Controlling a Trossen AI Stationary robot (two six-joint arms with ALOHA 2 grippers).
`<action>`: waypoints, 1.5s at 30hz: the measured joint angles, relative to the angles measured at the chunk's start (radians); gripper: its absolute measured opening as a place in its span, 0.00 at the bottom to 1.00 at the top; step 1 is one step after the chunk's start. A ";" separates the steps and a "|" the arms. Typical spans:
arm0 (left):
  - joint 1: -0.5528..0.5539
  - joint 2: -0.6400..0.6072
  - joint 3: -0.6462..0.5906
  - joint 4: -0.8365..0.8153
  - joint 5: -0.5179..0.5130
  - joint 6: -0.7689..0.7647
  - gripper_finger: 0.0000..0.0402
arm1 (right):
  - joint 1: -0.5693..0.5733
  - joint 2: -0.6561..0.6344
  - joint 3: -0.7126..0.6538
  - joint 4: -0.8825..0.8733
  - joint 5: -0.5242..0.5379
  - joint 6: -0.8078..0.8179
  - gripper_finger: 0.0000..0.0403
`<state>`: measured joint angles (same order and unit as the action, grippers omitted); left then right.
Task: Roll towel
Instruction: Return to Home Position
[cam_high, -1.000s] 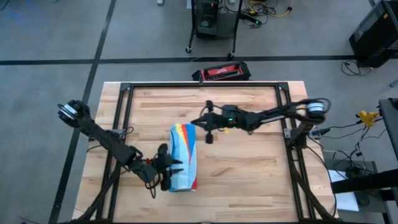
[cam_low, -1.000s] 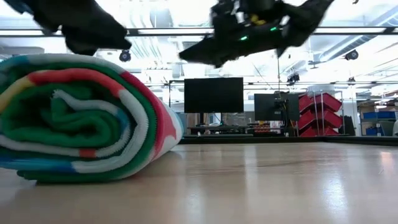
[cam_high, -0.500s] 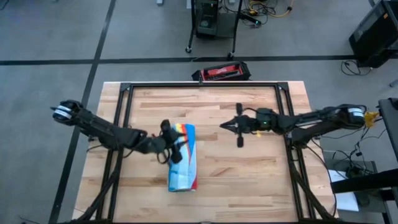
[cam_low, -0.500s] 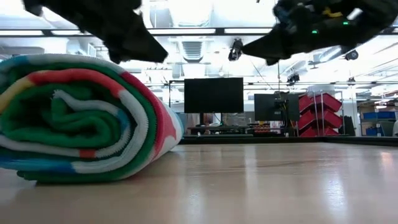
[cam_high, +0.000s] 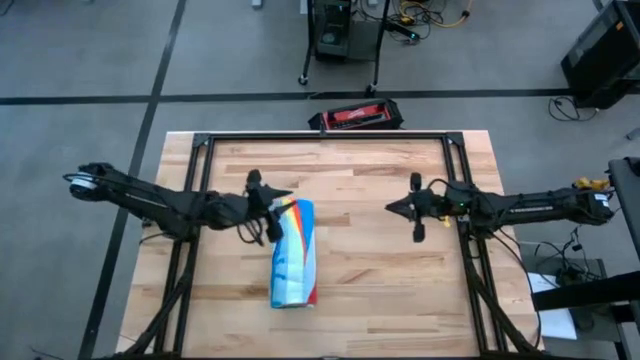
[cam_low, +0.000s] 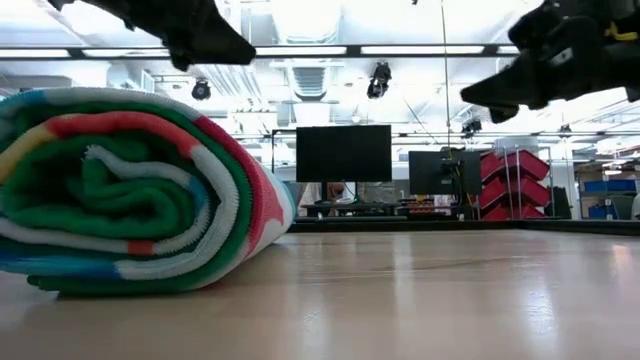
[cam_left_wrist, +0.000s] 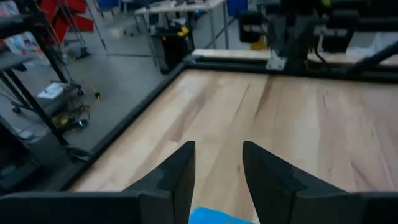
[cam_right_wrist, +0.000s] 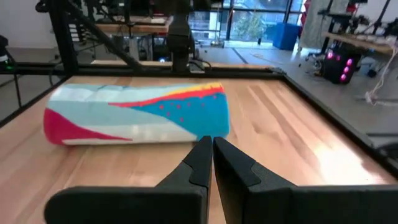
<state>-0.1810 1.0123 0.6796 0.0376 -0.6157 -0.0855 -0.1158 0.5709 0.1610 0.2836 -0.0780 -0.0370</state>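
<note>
Where the towel (cam_high: 293, 252) lies left of centre on the wooden table (cam_high: 390, 265), it is a tight roll.
Soft, thick cloth, cylinder-shaped; blue, white, red and yellow outside, green layers spiralling at the end. Left gripper (cam_high: 272, 206) hangs beside its far end, fingers parted, empty. Right gripper (cam_high: 400, 207) is well apart, fingers closed on nothing.

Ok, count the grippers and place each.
2. The left gripper hangs open over one end of the rolled towel; the right gripper, shut, is toward the right side of the table.
</note>
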 joint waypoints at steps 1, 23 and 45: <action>0.006 -0.026 -0.013 -0.001 0.001 0.004 0.30 | 0.000 -0.028 -0.002 -0.033 0.000 0.008 0.01; 0.197 -0.740 -0.469 -0.055 0.208 0.004 0.30 | 0.041 -0.485 0.000 -0.425 -0.027 0.042 0.01; 0.184 -1.012 -0.607 -0.131 0.316 -0.055 0.30 | 0.051 -0.568 -0.149 -0.256 -0.008 0.078 0.01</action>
<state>0.0029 0.0002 0.0723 -0.0935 -0.2996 -0.1405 -0.0652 0.0028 0.0120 0.0273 -0.0858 0.0410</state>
